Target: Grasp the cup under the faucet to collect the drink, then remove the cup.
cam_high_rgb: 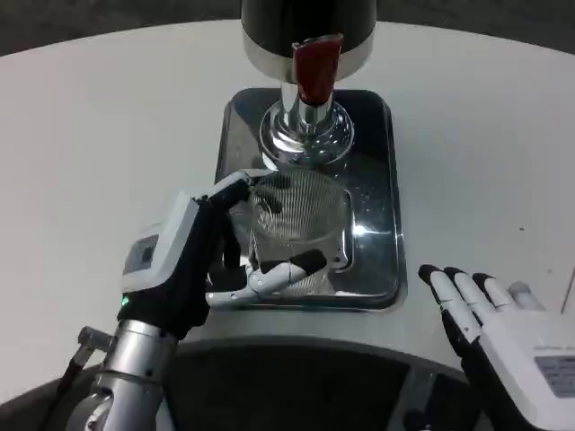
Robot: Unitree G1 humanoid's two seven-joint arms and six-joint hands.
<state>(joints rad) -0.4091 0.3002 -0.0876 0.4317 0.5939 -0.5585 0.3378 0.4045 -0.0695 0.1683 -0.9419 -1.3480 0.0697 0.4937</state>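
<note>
Evidently carrying the grasped cup toward the spout is the step in hand: the left hand (202, 260) wraps the ribbed clear cup (301, 220) from its left side, thumb across the front wall and the fingers around the far side, so the cup looks gripped. The cup is held upright above the shiny metal drip tray (377, 193), just in front of the chrome faucet base (305, 135) and a little short of the spout under the red tap lever (314, 67). The dark dispenser body (305, 22) rises behind. I cannot tell whether any drink is in the cup; the glass shows only ribs and reflections, and no stream is visible, so I judge filling has not begun. The right hand (503, 328) hovers above the white desk (90, 144) well to the right of the tray, fingers apart and holding nothing. Next, the cup likely needs nudging back beneath the spout and keeping level, while the free hand works the lever.
</note>
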